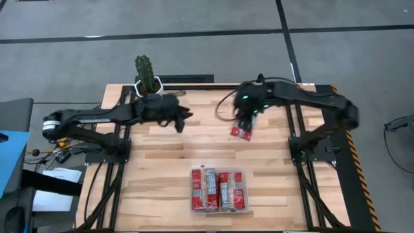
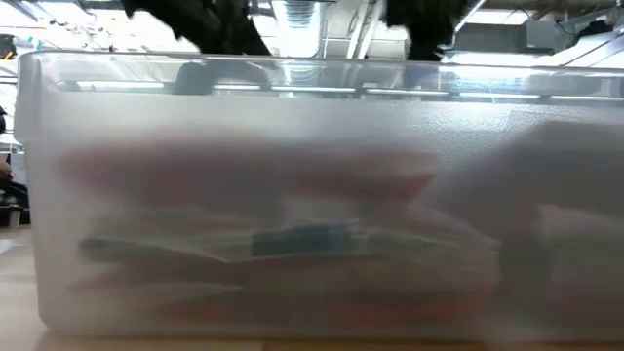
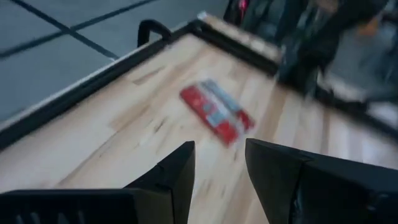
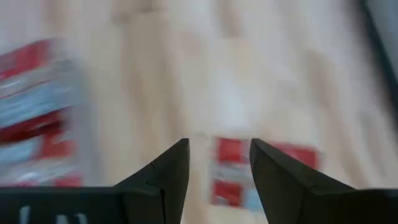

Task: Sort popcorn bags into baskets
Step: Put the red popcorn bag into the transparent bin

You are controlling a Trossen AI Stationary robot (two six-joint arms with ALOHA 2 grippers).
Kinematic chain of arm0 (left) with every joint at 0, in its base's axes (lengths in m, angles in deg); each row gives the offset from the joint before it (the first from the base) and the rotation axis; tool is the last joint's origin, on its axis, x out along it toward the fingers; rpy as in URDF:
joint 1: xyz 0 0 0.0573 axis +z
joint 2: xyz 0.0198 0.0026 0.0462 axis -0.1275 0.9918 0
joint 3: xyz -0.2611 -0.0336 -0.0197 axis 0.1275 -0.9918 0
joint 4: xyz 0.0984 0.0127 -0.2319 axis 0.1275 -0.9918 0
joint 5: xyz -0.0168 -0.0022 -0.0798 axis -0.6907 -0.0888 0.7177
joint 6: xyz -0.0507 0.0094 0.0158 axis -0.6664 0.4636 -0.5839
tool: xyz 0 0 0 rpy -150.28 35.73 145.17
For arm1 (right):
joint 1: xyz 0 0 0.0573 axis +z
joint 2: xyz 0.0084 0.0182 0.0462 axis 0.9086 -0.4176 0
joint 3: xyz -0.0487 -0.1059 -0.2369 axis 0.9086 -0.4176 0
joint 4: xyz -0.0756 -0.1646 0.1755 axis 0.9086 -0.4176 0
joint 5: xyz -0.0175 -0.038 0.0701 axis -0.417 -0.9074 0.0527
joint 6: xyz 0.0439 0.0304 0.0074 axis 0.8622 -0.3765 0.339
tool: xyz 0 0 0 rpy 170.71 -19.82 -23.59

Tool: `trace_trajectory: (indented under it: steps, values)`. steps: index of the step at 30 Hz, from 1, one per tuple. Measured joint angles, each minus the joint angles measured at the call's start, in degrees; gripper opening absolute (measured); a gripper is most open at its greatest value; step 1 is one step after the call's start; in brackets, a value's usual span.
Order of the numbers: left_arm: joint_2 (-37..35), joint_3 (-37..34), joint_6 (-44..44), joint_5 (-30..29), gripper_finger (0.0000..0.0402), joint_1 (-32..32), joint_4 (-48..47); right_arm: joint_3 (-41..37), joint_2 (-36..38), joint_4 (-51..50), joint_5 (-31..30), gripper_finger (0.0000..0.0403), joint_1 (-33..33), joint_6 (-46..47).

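Observation:
One loose red popcorn bag point(image 1: 242, 133) lies flat on the far-right part of the wooden table. It also shows in the left wrist view point(image 3: 216, 112) and the right wrist view point(image 4: 231, 168). My right gripper point(image 1: 246, 122) point(image 4: 219, 146) is open and hovers well above this bag, with no touch seen. My left gripper point(image 1: 183, 122) point(image 3: 217, 149) is open, to the bag's left, pointing toward it. The clear basket point(image 1: 218, 168) point(image 2: 97, 146) sits at the near edge with several red bags point(image 1: 218, 189) lying flat in it.
A white pot with a green cactus point(image 1: 147, 81) stands at the far-left edge, behind my left arm. Black frame rails run along the table's left and right sides. Bare wood lies between the loose bag and the basket. The basket wall fills the low view.

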Motion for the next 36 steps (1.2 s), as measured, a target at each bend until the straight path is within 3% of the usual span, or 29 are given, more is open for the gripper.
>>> trace_trajectory:
  steps: [4, 7, 11, 15, 22, 29, 36]
  values:
    - [5.68, -6.64, -7.69, 7.02, 0.0130, 5.80, 17.85, -14.67, 10.26, 7.39, -4.98, 0.0181, -6.13, 8.24]
    - [11.56, -7.12, -11.37, 12.57, 0.0130, 7.50, 21.17, -26.30, 15.37, 13.92, -8.45, 0.0172, -9.71, 13.90]
    - [17.90, -6.64, -13.85, 17.26, 0.0130, 7.54, 23.13, -38.34, 16.82, 25.36, -9.81, 0.0157, -12.75, 18.67]
    - [21.98, -6.34, -15.13, 18.58, 0.0130, 6.80, 25.74, -45.29, 14.45, 33.37, -9.62, 0.0140, -13.57, 21.11]
    - [24.35, -6.36, -16.33, 17.88, 0.0130, 6.76, 27.24, -48.37, 4.47, 38.98, -9.54, 0.0114, -12.78, 21.96]
    - [24.28, -6.34, -15.92, 17.47, 0.0130, 6.71, 27.59, -48.07, -2.29, 48.30, -3.73, 0.0108, -7.55, 27.13]
    - [24.26, -6.34, -15.98, 16.67, 0.0130, 6.34, 27.03, -42.29, -5.74, 55.24, 0.96, 0.0108, -0.27, 28.95]
